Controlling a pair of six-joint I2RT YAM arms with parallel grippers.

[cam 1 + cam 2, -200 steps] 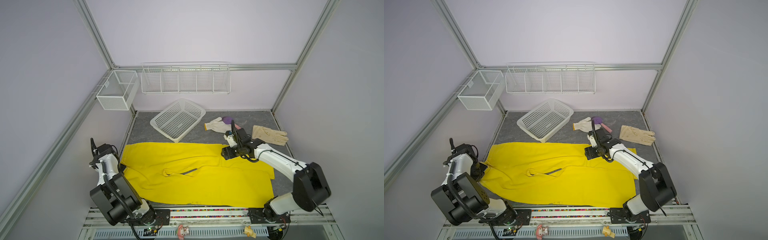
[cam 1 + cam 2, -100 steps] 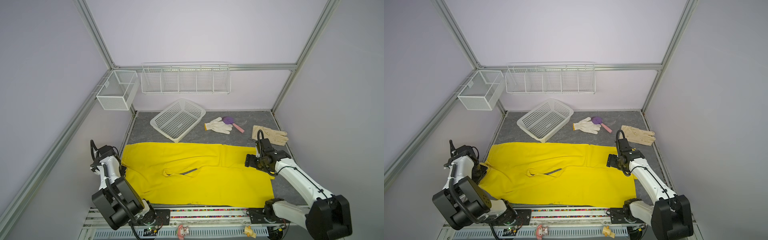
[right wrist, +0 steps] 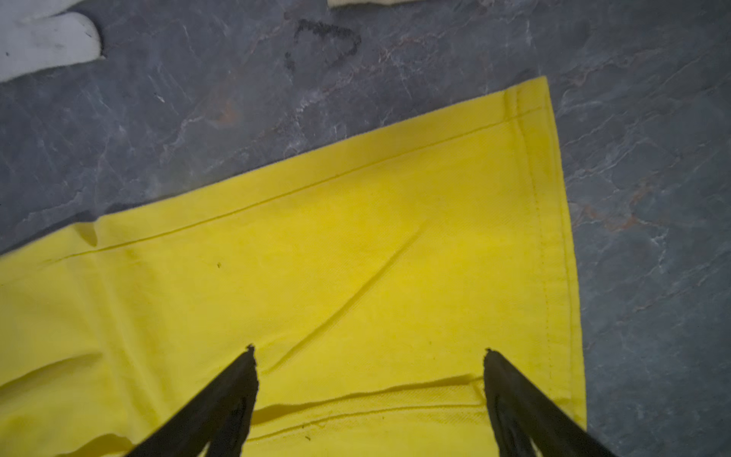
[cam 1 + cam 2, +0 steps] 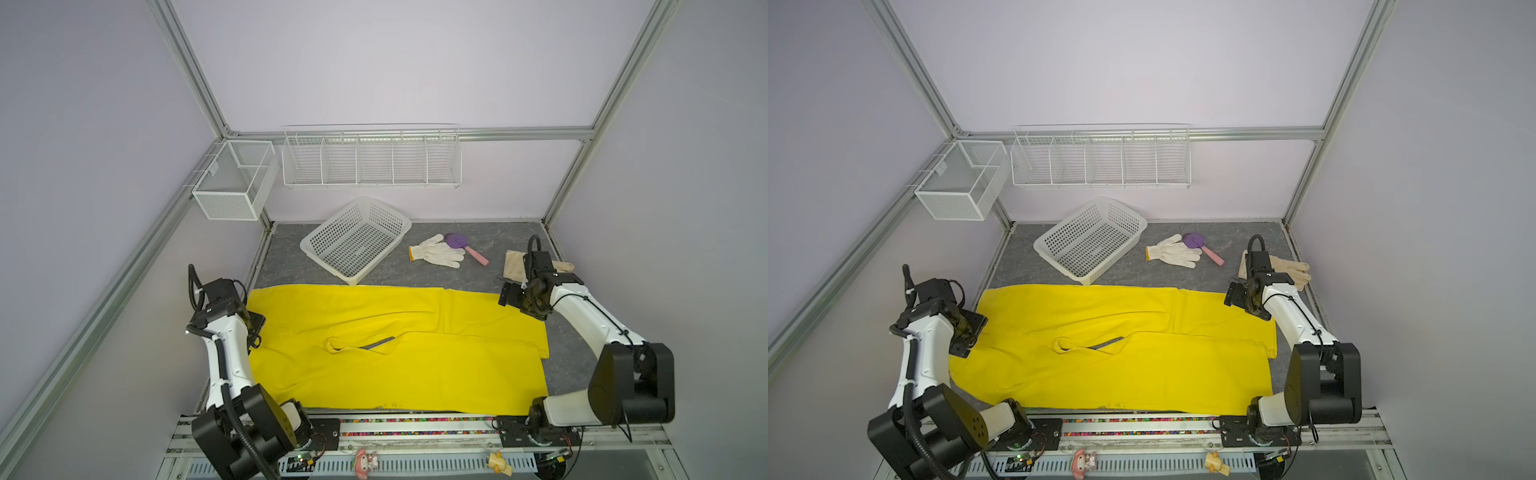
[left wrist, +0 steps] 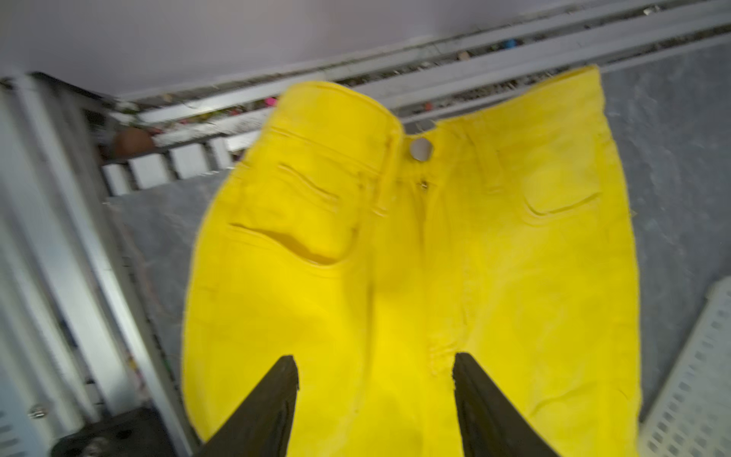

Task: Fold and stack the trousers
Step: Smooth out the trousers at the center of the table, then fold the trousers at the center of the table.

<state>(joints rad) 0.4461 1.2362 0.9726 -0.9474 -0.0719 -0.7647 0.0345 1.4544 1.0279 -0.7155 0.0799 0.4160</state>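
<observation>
Both top views: trousers (image 4: 395, 349) lie flat and unfolded across the near bench (image 4: 478, 282), waist at the left arm, leg ends at the right arm.
Left wrist: left jaws parted, empty, over the trouser front.
Right wrist: right jaws wide apart, empty, over a leg end.
</observation>
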